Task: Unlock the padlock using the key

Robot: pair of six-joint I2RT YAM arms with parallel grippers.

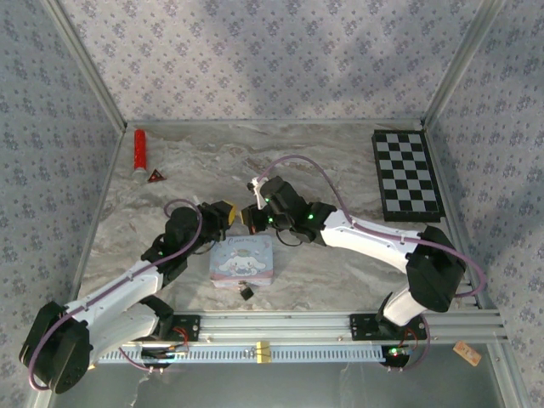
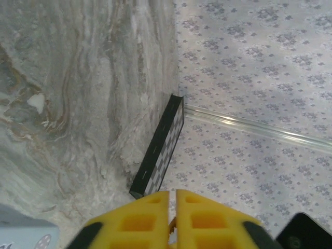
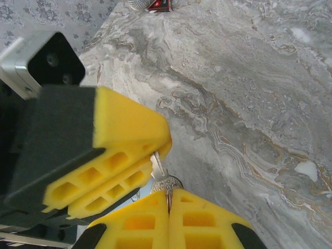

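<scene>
Over the middle of the bench (image 1: 323, 285): I see the two grippers meeting tip to tip just behind a pastel cartoon tin (image 1: 241, 259). The left gripper (image 1: 226, 213) reaches in from the near left and the right gripper (image 1: 254, 214) from the near right.
Key: the key (image 3: 162, 175) is a small silvery one, between the two grippers. Its round head sits at the right gripper's tips and its blade runs up and to the left into the left gripper's tips.
Right fingers: the right fingers (image 3: 207, 223) are clenched on the key's head. From the right wrist I see the two yellow pads pressed together, with only the head's upper rim peeking out.
Left fingers: the left fingers (image 3: 124, 132) are closing on the end of the blade. From the left wrist I see them nearly closed, with a narrow gap still between them.
Padlock: the padlock (image 1: 246, 291) lies on the bench right at the tin's near side, apart from both grippers. It is too small for me to read the shackle or to tell whether it touches the tin.
Tin: it lies flat, picture side up, between the padlock and the grippers.
Chequered board: the chequered board (image 1: 406, 174) lies flat at the far right, well apart from the rest.
Far left: a red tube (image 1: 139, 149) lies there with a small red triangle (image 1: 155, 176) just beside its near end.
</scene>
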